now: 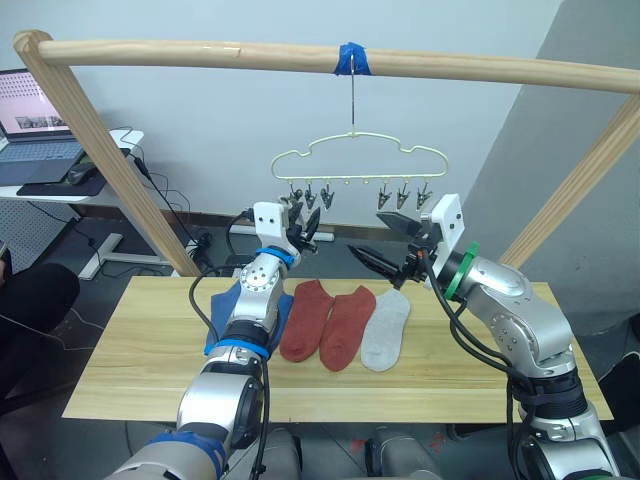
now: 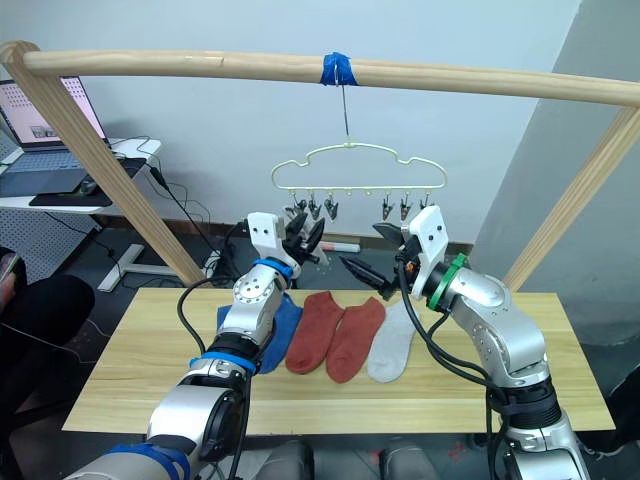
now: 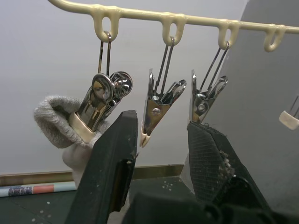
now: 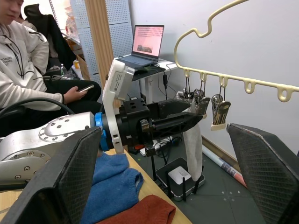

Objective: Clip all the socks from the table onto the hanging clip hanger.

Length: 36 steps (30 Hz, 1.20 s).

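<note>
Reaching up: my left gripper [image 1: 303, 226] is raised off the table [image 1: 130, 380], fingers spread and holding nothing, tips at the left end of the clip row.
Nearest, on the table: two rust-red socks [image 1: 328, 322] lie side by side with one light grey sock [image 1: 386, 331] just to their right, long axes running away from me; a blue sock [image 1: 228, 305] shows partly behind my left forearm.
Right gripper [image 1: 392, 243]: held in the air above the grey sock, fingers wide apart and empty, pointing across toward my left gripper.
Middle distance, in the left wrist view: a metal clip [image 3: 156, 109] hangs between and just beyond my spread fingers [image 3: 108, 172], long axis vertical, pinching end down.
Beside it: another grey sock [image 3: 63, 128] hangs pinched in the end clip [image 3: 100, 100], draping downward.
Farthest: the clip hanger [image 1: 362, 165] hangs by its hook from the wooden rail [image 1: 200, 52], clips in a row along its lower bar.
Turning point: the free clip lies straight ahead of my left fingers, so I judge the left arm nearer to it, while the right arm is nearer the socks below.
</note>
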Available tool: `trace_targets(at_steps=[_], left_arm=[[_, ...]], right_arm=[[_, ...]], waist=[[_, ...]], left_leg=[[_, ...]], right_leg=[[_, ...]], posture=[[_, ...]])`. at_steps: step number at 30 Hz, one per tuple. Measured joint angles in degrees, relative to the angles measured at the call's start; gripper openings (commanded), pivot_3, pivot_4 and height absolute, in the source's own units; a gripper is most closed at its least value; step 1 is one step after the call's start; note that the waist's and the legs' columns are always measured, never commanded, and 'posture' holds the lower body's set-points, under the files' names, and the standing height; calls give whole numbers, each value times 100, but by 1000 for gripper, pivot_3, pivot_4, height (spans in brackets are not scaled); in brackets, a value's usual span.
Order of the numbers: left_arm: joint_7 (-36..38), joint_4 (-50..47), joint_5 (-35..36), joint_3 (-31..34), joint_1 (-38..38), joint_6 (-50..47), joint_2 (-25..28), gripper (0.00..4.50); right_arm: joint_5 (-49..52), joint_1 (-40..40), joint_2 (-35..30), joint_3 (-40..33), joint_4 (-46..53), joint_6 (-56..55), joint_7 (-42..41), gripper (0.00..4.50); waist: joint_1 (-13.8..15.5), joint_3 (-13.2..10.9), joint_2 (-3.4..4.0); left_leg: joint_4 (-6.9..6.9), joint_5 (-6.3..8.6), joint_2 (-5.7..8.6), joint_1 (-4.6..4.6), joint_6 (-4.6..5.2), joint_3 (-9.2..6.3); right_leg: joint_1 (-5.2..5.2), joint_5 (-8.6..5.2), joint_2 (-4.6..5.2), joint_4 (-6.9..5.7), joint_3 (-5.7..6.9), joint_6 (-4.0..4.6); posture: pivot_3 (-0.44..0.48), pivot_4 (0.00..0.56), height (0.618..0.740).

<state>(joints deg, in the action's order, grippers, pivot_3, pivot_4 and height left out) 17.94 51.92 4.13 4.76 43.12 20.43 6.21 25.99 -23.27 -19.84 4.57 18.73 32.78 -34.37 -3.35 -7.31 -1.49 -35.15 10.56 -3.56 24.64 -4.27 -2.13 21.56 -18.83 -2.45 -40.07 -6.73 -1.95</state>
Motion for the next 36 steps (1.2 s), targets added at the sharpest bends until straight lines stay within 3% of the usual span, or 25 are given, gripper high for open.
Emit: trace_targets(at_steps=[10,14,36], left_arm=[[6,265,-1,10,199,27,35,1929],[-2,274,-2,10,271,52,35,1087],[-102,534,-4,14,497,133,83,1087]], right_arm=[[0,0,-11,-3,0,2,64,4500],[0,0,-14,-3,0,2,67,4500],[1,0,-22,-4,0,2,62,4500]], waist=[[-8,0,0],[-8,0,0],[-11,0,0]], left_leg=[[0,0,0,0,0,-1],[0,0,0,0,0,-1],[0,0,0,0,0,-3]], right_leg=[[0,0,0,0,1,0],[-1,0,0,0,1,0],[-1,0,0,1,2,0]], posture=[[-71,111,740],[-71,111,740],[-69,106,740]])
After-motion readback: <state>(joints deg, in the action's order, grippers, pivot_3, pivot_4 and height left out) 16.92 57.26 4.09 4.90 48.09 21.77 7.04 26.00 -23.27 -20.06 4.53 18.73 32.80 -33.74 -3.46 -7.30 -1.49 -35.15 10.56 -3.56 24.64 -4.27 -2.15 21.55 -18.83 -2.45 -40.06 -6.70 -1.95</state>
